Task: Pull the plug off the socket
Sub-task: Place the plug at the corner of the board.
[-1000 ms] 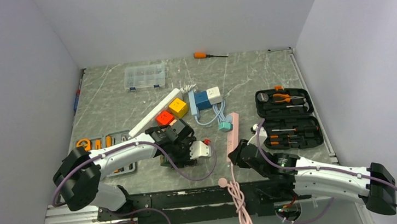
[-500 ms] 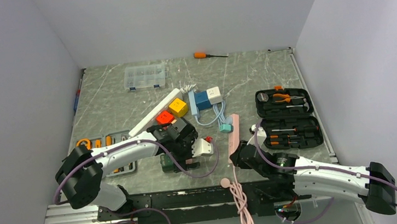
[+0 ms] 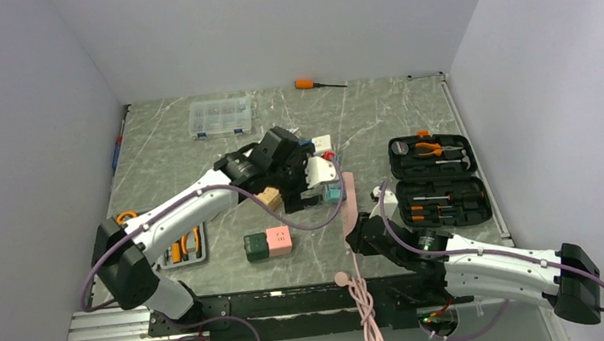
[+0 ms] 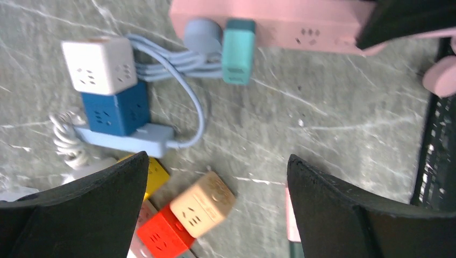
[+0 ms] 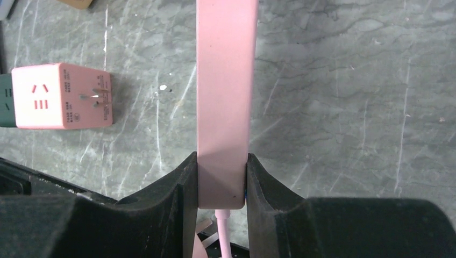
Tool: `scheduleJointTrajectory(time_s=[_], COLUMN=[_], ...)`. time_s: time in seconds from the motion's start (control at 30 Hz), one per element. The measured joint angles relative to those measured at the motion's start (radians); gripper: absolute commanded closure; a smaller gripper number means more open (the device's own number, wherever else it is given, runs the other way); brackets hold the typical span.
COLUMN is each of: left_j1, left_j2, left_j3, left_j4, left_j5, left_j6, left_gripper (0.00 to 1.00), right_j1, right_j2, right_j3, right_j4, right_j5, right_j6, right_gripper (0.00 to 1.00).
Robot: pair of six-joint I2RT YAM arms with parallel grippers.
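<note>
Held just above the grey marbled table [image 3: 165, 167], the long pink plastic socket strip [image 5: 226, 80] has a teal rectangular plug [image 4: 238, 51] seated in it. Right fingers [image 5: 180, 193] clamp its near end. Left fingers [image 4: 102, 204] gape wide above the table, holding nothing. An open black hinged tool case [image 3: 435, 177] alongside contains orange-handled screwdrivers and pliers.

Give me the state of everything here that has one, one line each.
left gripper, open, empty.
right gripper, shut on the pink power strip.
teal plug, plugged into the strip.
pink cube adapter, unplugged, prongs bare.
tool case, open.
</note>
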Motion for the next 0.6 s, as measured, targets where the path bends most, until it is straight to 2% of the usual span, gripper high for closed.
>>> scheduleJointTrajectory(time_s=[0.13,0.6], left_j1=[0.018,0.018], left_j2=[0.077,0.26], left_j3=[0.063,0.111], left_j4=[0.032,0.02], left_j5=[0.034,0.075], left_j6=[0.029,0.088], left_gripper=[0.03,0.14], right_j1=[0.0,-0.002], right_j2=[0.022,0.113], right_j3=[0.029,0.095], right_j4=[0.001,0.013], right_j5=[-0.012,-0.013], right_j6=[-0.033,-0.108], right_gripper=[1.0,1.0])
